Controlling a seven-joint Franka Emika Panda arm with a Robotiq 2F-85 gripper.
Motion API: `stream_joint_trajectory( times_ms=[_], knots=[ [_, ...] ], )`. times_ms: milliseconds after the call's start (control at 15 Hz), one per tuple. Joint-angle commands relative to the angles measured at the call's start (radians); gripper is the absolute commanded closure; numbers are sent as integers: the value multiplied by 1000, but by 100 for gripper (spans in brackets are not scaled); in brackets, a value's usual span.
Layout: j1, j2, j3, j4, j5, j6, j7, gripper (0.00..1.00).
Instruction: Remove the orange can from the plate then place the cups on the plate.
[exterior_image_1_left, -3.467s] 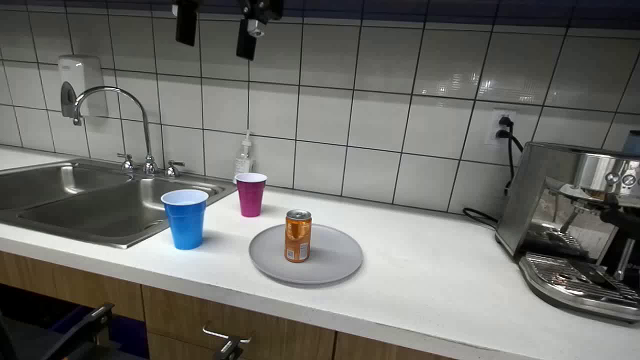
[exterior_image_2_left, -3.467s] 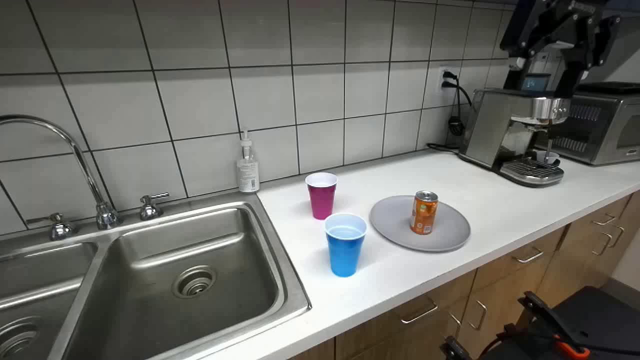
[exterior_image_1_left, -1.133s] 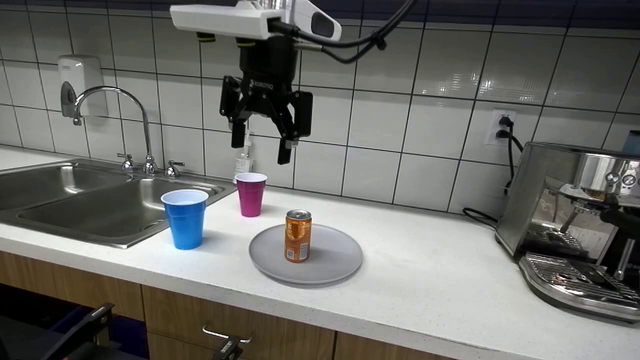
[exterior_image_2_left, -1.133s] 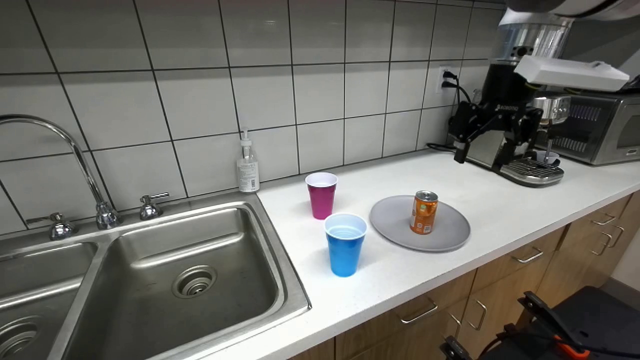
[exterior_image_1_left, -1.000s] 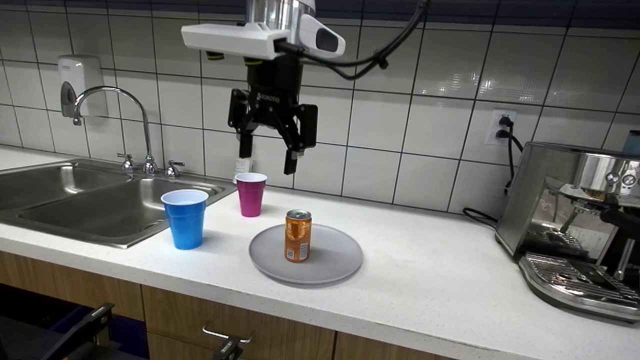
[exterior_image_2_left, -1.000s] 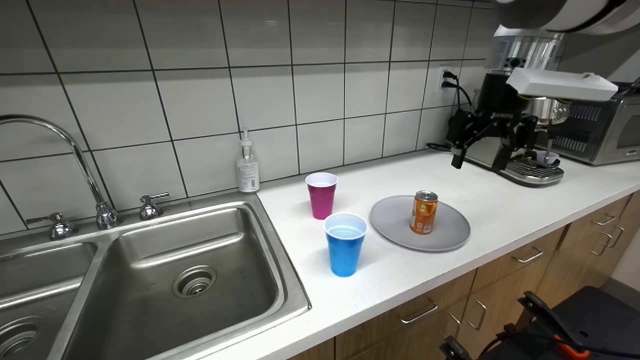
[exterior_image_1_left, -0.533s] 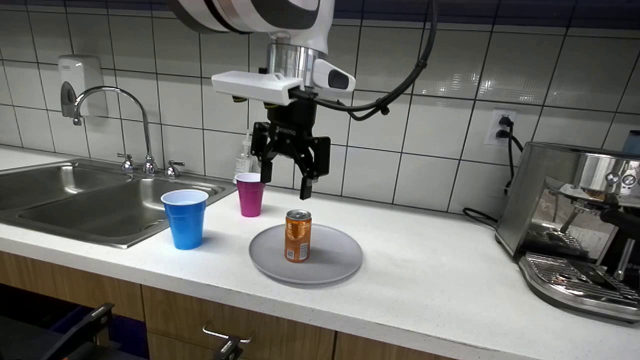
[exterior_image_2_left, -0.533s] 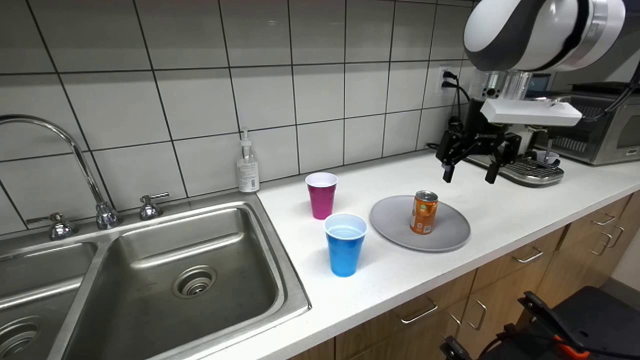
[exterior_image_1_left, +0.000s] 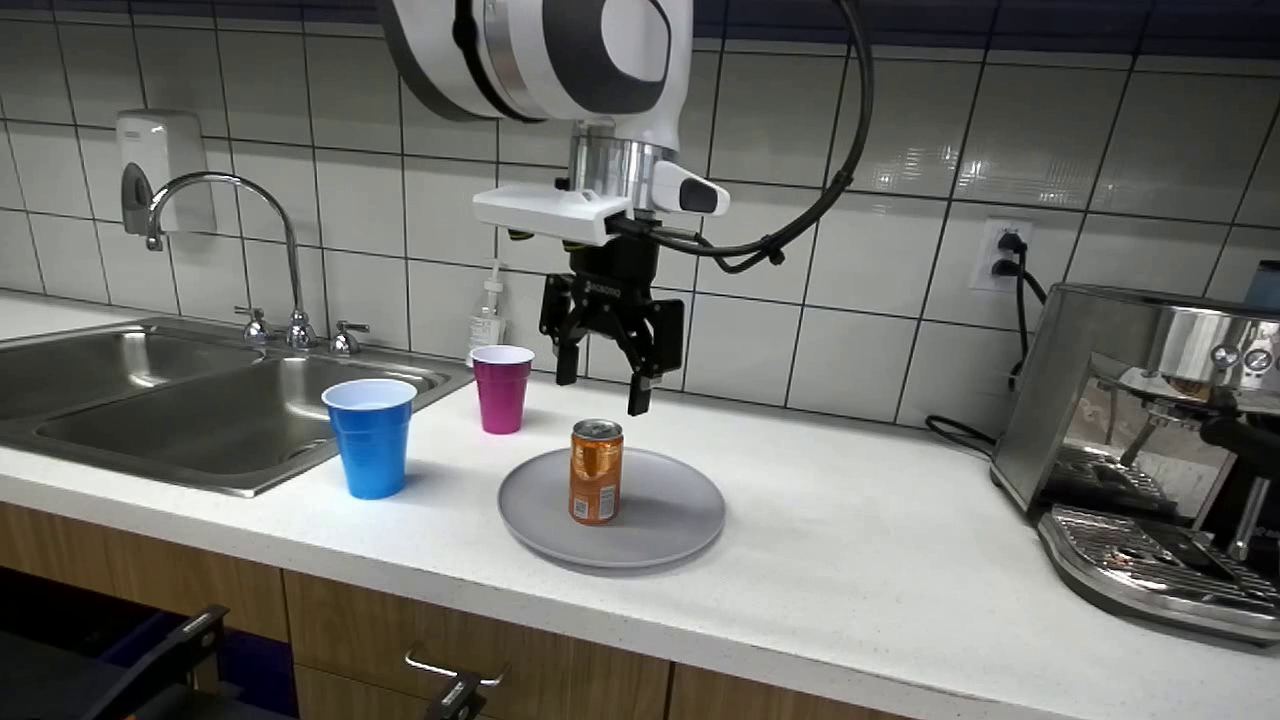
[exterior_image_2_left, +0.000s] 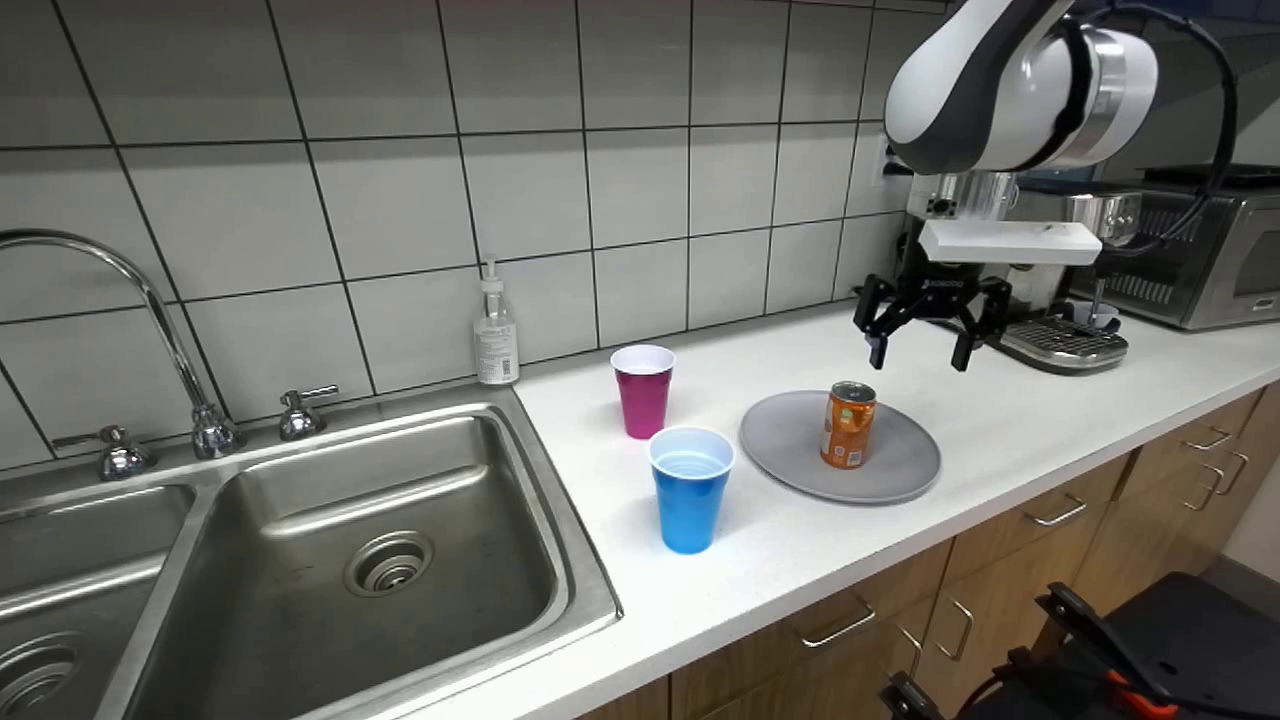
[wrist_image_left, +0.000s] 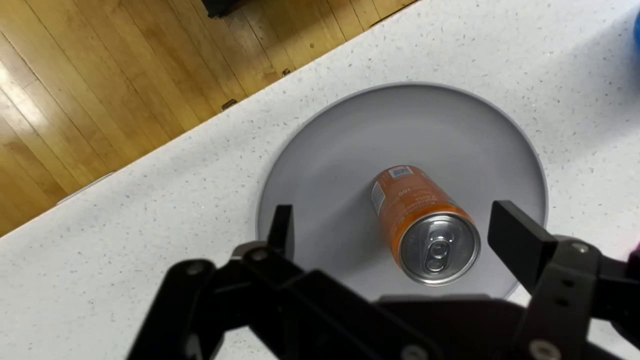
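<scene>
The orange can (exterior_image_1_left: 596, 475) (exterior_image_2_left: 848, 428) stands upright on the grey plate (exterior_image_1_left: 670, 515) (exterior_image_2_left: 780, 440). My gripper (exterior_image_1_left: 603, 392) (exterior_image_2_left: 920, 360) is open and empty above the plate, higher than the can's top. In the wrist view the can (wrist_image_left: 420, 210) shows between the spread fingers (wrist_image_left: 391, 225), closer to the right-hand finger, over the plate (wrist_image_left: 400, 120). The blue cup (exterior_image_1_left: 370, 445) (exterior_image_2_left: 690, 495) and the magenta cup (exterior_image_1_left: 502, 395) (exterior_image_2_left: 643, 395) stand upright on the counter beside the plate. A bit of blue shows at the wrist view's right edge.
A steel sink (exterior_image_1_left: 230, 420) (exterior_image_2_left: 400, 500) lies beside the cups. A soap bottle (exterior_image_1_left: 487, 325) (exterior_image_2_left: 496, 335) stands by the tiled wall. A coffee machine (exterior_image_1_left: 1170, 440) (exterior_image_2_left: 1065, 340) stands on the counter beyond the plate. The counter's front edge (wrist_image_left: 220, 112) runs close to the plate.
The open gripper has come down from high above and, in an exterior view, shifted right to hang over the plate. The can, plate and cups have not moved.
</scene>
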Motion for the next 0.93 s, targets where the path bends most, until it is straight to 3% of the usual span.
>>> stream_joint_trajectory(
  times_ms=[0,867],
  knots=[
    [-7,79,20,76,-2,-3,57,0],
    [-6,83,16,70,4,4,30,0]
  ],
)
